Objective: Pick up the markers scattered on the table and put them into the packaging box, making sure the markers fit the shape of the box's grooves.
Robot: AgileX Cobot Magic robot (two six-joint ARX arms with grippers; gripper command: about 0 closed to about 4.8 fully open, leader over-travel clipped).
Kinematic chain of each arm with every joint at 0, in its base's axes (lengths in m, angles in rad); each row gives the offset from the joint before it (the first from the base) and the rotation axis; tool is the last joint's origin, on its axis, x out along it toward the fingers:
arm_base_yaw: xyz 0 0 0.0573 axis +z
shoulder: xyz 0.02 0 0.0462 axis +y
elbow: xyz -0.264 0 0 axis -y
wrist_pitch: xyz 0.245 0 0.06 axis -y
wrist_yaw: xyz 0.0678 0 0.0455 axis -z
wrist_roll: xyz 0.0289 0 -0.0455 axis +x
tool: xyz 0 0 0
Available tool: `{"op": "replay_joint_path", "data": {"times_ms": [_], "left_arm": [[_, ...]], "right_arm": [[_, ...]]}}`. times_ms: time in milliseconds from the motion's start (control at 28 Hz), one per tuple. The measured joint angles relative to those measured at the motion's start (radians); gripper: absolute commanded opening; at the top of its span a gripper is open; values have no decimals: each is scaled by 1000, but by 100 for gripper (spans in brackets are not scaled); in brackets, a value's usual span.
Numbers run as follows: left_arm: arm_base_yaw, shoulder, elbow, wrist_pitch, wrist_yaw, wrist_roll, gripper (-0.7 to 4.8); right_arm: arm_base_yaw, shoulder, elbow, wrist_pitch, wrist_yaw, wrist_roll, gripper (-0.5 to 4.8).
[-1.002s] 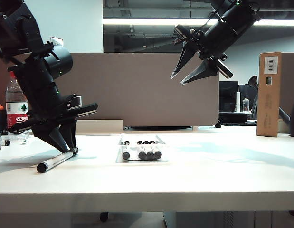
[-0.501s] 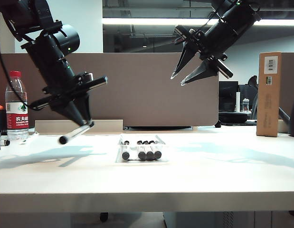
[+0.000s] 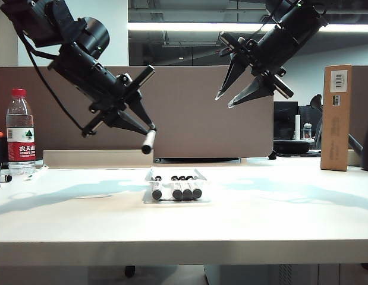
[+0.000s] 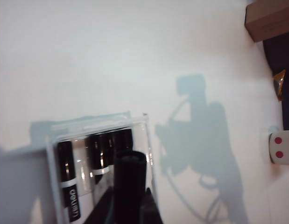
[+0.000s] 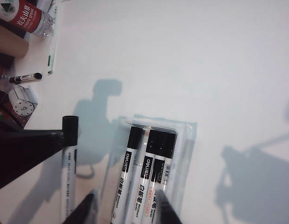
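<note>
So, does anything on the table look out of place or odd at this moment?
One stray marker lies at the table's far left edge by the water bottle, away from the packaging box. The left gripper holds another marker above the box; the right gripper hangs open.

My left end effector (image 3: 149, 132) is clamped on one marker (image 3: 148, 142), white barrel, black cap away from the camera, tilted, in the air above the packaging box (image 3: 203, 176). The clear tray sits mid worktop (image 3: 279, 219) with four markers (image 3: 177, 189) lying parallel in its grooves (image 5: 183, 154), caps one way. My right end effector (image 3: 225, 100) hangs high, jaws apart, empty.
</note>
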Motion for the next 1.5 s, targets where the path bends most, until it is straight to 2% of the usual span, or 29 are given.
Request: {"op": "replay_joint_path", "data": {"times_ms": [143,250,322,429,751,930,1037,1073,1395,1502], "left_arm": [[-15,56,0,22,13,-74,-6],[-25,89,-1,21,23,-92,-5],[-38,97,-1,23,22,-97,31],[-42,98,-1,33,23,-98,146],[-39,97,-1,39,-11,-98,168],[-40,98,-1,82,-12,-98,253],[-40,98,-1,115,-16,-98,359],[-40,98,-1,119,-17,-98,370],[-47,98,-1,117,-18,-112,372],[-47,98,-1,117,9,-116,372]], "right_arm": [[0,0,0,0,0,0,157],[0,0,0,-4,0,0,157],[0,0,0,-16,0,0,157],[0,0,0,-25,0,-5,157],[0,0,0,-39,0,-23,157],[0,0,0,-39,0,-23,157],[0,0,0,-38,0,-23,157],[0,0,0,-37,0,-23,157],[0,0,0,-20,0,-23,157],[0,0,0,-13,0,-23,157]]}}
